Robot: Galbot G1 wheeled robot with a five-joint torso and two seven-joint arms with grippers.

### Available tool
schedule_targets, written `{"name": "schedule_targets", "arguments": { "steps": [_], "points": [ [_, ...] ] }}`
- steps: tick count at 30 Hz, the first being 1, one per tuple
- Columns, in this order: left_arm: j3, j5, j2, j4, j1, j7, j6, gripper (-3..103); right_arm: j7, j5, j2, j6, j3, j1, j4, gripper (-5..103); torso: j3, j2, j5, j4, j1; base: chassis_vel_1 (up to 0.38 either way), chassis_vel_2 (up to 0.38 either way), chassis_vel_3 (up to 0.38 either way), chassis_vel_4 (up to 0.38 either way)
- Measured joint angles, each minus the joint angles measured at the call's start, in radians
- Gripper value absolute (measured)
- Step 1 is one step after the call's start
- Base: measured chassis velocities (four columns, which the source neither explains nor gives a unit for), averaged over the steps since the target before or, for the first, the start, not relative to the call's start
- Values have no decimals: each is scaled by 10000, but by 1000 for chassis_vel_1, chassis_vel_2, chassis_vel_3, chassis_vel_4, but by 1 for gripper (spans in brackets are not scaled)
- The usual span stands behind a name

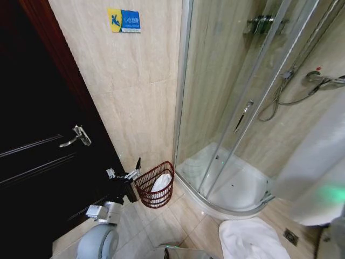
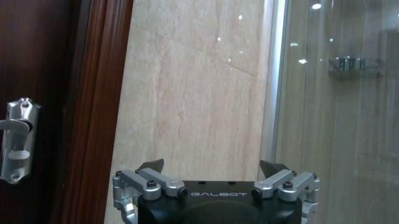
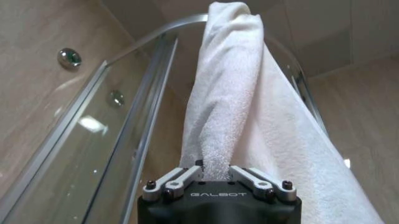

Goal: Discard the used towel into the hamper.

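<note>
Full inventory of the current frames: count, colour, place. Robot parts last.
hamper: 1, reddish-brown, floor by the tiled wall, something white inside
towel: 1, white, draped over the shower enclosure's top rail
white cloth: 1, floor before the shower tray
door: 1, dark, silver handle, left
warning sign: 1, blue and yellow, wall
shower enclosure: 1, glass, right
left end effector: open, empty, beside the hamper
right end effector: shut on the towel

Left claw (image 2: 212, 169) hangs spread and empty; right claw (image 3: 215, 171) is clamped tight.
</note>
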Motion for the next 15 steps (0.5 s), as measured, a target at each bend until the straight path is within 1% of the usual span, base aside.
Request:
{"name": "schedule_targets", "arguments": {
  "steps": [4, 7, 8, 9, 11, 15],
  "points": [
    [-1, 0, 0, 0, 0, 0, 0, 100, -30, -226, 117, 143, 3, -110, -17, 4, 0, 0, -3, 0, 0, 0, 0, 0, 0],
    [0, 0, 0, 0, 0, 0, 0, 100, -92, -846, 250, 401, -104, -113, -108, 4, 0, 0, -8, 1, 0, 0, 0, 0, 0],
    [0, 0, 0, 0, 0, 0, 0, 100, -92, -846, 250, 401, -104, -113, -108, 4, 0, 0, -8, 1, 0, 0, 0, 0, 0],
    [0, 0, 0, 0, 0, 0, 0, 100, -126, -1023, 311, 508, -137, -104, -219, 4, 0, 0, -9, 1, 0, 0, 0, 0, 0],
    [0, 0, 0, 0, 0, 0, 0, 100, -285, -1512, 590, 979, -266, -100, -778, 4, 0, 0, -1, 2, 1, 0, 0, 0, 0],
    [0, 0, 0, 0, 0, 0, 0, 100, -471, -1721, 867, 1345, -361, -176, -1256, 4, 1, 0, -2, 1, 1, 0, 0, 0, 0]
  ]
}}
